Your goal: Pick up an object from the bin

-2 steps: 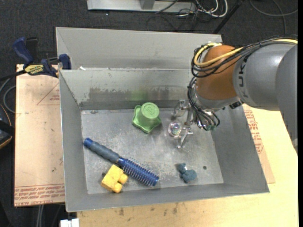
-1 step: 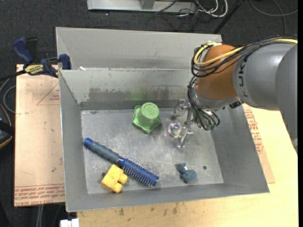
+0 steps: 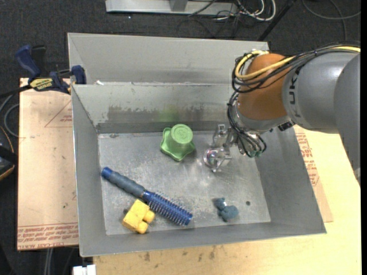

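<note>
My gripper (image 3: 215,158) hangs low over the bin floor right of centre, its metal fingers pointing down and left with nothing visible between them. A green cup (image 3: 178,141) stands upside down just to the gripper's left, a short gap away. A small blue-grey lump (image 3: 226,210) rests on the floor below the gripper, near the front wall.
A blue brush with a long handle (image 3: 146,197) lies slanted across the front left of the bin. A yellow block (image 3: 138,216) sits against its bristle end. The arm with its orange cover and cables enters from the right.
</note>
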`<state>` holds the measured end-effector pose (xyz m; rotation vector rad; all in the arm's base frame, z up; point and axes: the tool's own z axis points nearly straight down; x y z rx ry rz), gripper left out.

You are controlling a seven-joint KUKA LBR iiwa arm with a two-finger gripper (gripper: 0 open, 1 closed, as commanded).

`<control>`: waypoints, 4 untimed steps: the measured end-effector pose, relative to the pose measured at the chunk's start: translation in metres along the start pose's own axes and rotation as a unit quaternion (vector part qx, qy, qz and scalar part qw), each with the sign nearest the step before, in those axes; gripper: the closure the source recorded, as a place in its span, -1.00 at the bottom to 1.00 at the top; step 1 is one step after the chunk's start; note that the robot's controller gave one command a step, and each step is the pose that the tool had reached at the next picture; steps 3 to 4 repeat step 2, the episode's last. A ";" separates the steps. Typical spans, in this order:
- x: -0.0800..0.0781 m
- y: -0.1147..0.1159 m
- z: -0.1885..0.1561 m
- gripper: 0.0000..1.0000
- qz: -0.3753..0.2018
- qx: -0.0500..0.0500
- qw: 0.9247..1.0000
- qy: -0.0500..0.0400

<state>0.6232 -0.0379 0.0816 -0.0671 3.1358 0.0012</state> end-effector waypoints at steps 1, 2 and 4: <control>-0.003 0.000 -0.076 1.00 0.000 0.001 1.000 -0.003; -0.005 0.000 -0.103 1.00 0.000 0.000 1.000 -0.001; -0.005 0.000 -0.103 1.00 0.000 0.000 1.000 -0.001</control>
